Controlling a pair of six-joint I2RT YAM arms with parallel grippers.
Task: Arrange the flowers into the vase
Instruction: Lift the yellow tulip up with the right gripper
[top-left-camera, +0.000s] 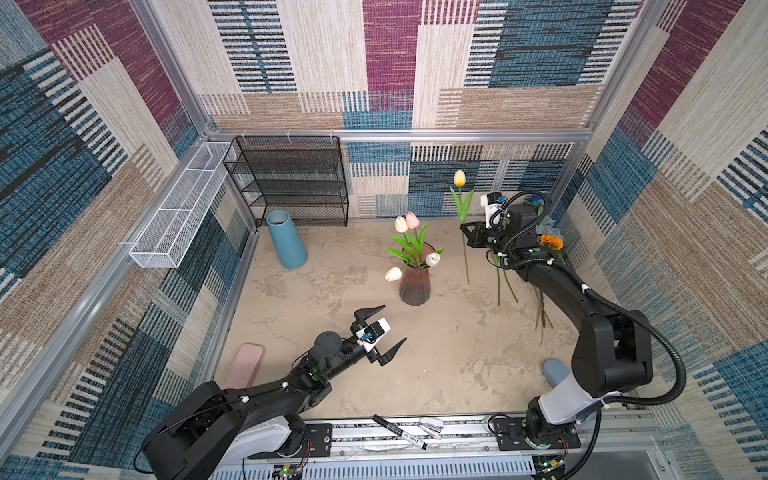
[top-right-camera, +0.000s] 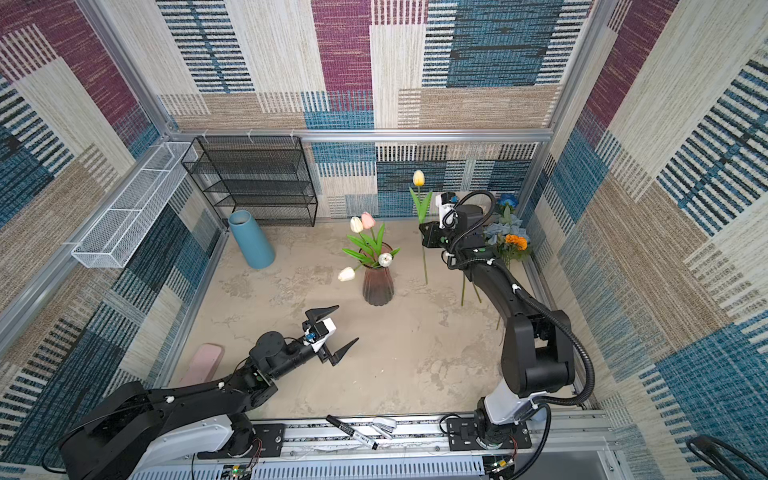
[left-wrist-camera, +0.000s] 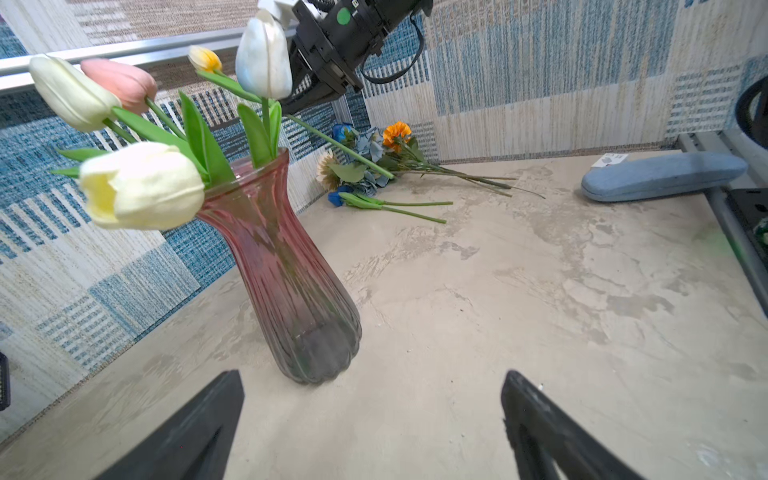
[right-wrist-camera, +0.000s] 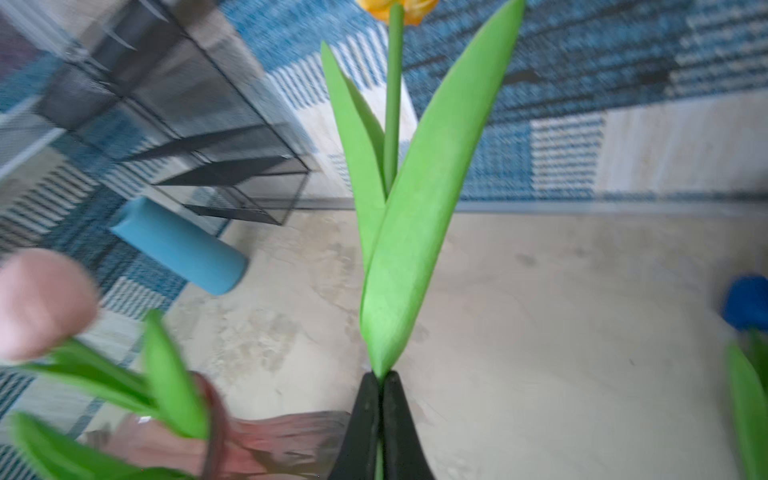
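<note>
Holds the left claw spread wide, low over the bench, short of the pink vase, touching nothing. Pinches the yellow tulip by its stem, just under the leaves, in the right claw, pressed together; holds it upright beside the vase, apart from the rim. Leaves other flowers lying at the bench's far right. Risks snagging the long stem end on the rim or on the tulips already inside, tipping the unsteadied vase; risks the thin stem swivelling in the pinch.

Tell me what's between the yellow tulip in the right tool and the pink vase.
No separate object. Only a white tulip and a leaf already in the vase lean over its rim toward the yellow tulip in the right tool.
</note>
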